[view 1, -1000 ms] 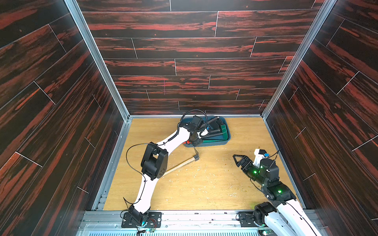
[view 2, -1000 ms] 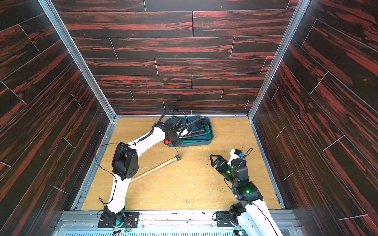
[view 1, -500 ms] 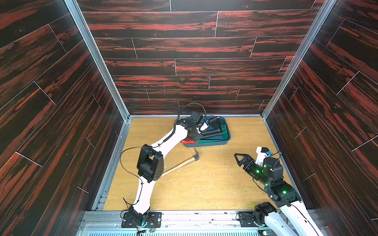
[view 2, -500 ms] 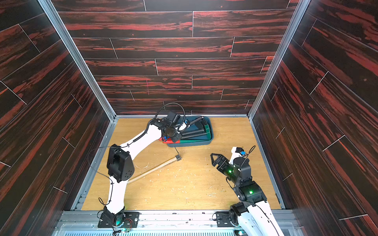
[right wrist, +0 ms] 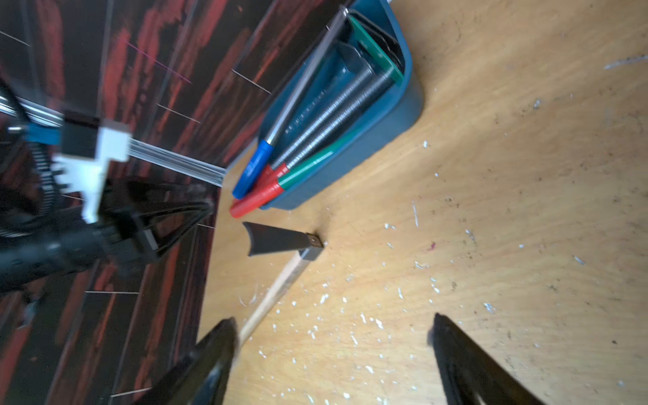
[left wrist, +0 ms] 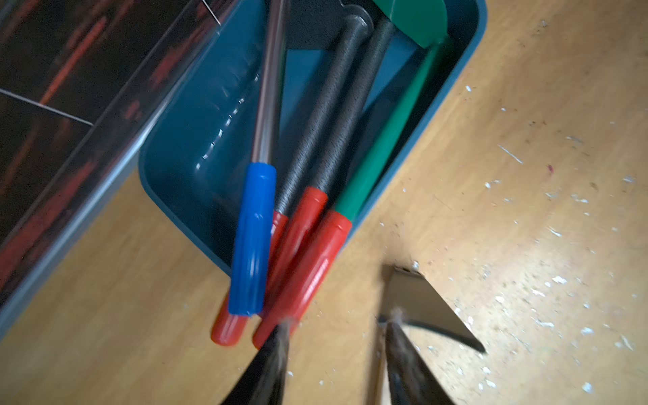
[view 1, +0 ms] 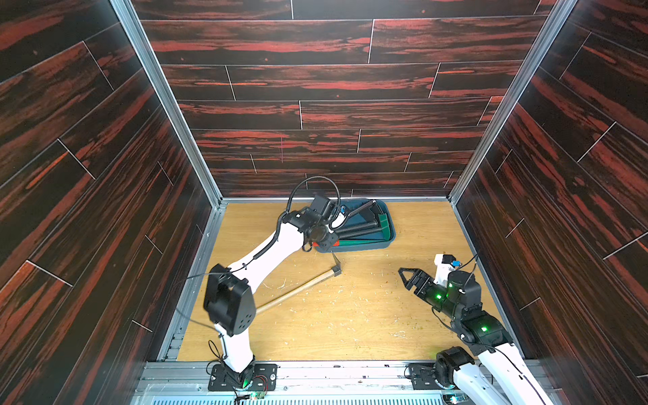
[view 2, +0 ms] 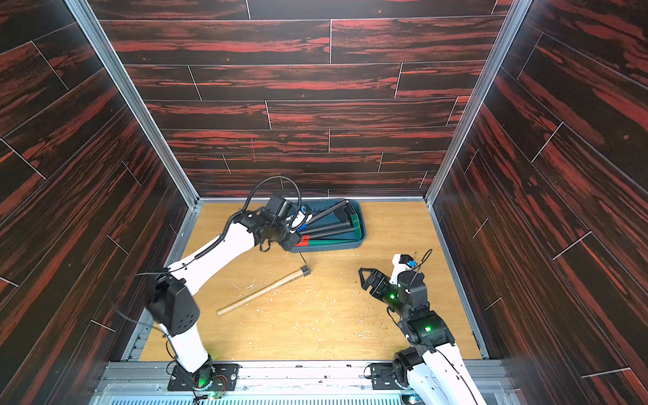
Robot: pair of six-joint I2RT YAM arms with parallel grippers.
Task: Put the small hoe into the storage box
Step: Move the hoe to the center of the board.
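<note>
I see the storage box (view 1: pixel 364 247) at the far side of the bench (view 1: pixel 350 315), with a blue-gripped hoe (left wrist: pixel 252 238) and three red-gripped hoes (left wrist: pixel 310 261) lying in it, their grips poking out over its end. My left pincer (left wrist: pixel 338 326) hovers just off those grips, jaws a little apart with nothing between them. A wooden-handled hoe (view 1: pixel 298 289) lies on the bench just beside the box. My right pincer (right wrist: pixel 333 321) hangs wide open and empty, well apart from it all.
</note>
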